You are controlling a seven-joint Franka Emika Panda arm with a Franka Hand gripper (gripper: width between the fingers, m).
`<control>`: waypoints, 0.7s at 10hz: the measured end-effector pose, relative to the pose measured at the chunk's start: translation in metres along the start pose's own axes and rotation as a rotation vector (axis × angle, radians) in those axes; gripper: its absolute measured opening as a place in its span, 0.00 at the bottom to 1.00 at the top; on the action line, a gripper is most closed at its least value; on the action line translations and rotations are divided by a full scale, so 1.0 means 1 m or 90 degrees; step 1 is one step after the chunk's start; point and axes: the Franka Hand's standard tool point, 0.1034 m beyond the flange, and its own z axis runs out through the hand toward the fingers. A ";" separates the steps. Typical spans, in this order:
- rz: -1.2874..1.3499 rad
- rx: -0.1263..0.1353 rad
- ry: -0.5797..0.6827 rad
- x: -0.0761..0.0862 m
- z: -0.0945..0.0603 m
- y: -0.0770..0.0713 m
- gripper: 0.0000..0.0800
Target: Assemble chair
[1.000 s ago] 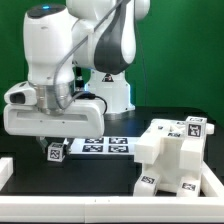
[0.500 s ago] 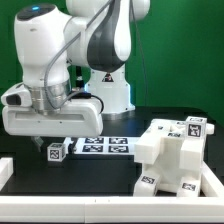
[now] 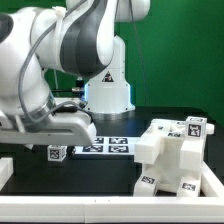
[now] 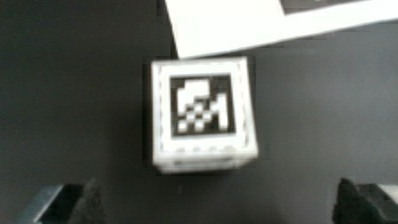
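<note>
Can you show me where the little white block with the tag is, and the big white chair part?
Small tagged block (image 4: 201, 114): wrist view, on its tagged top face.
Big chair part (image 3: 172, 152): exterior view, on its white front side.

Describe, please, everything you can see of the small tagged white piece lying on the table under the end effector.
The small white piece is a chunky block of plastic-looking material with a black-and-white square tag on its upper face. It lies alone on the black table, just clear of the marker board corner. The end effector hangs above it with jaws wide apart, touching nothing. In the exterior view it sits left of the board.
</note>
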 end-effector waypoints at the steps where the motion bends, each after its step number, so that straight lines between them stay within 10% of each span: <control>1: 0.009 0.004 -0.049 0.000 0.002 0.001 0.81; 7: 0.087 0.019 -0.235 -0.012 0.024 0.010 0.81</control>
